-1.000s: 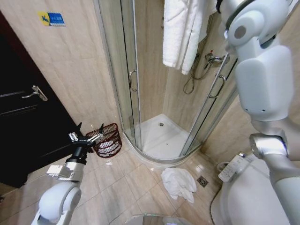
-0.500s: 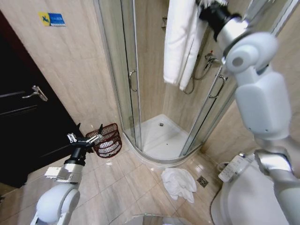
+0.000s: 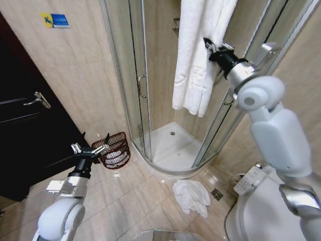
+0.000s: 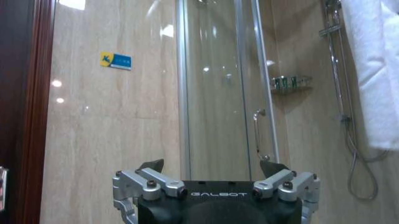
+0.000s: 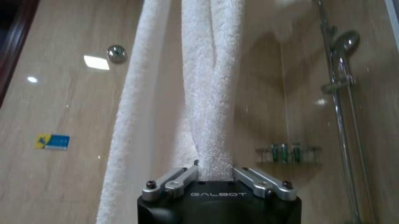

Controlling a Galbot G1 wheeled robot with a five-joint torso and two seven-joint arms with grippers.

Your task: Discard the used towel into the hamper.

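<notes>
Fingers of right gripper (image 3: 210, 47) clamp hanging towel (image 3: 193, 60); left gripper (image 3: 90, 146) spread wide above hamper (image 3: 115, 149)

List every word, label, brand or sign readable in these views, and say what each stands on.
"GALBOT": on the black body of the left tool, in the left wrist view.
"GALBOT": on the black body of the right tool, shut on the hanging white terry towel.
Small blue-and-yellow wall sign on the beige tile: text too small to read.
</notes>
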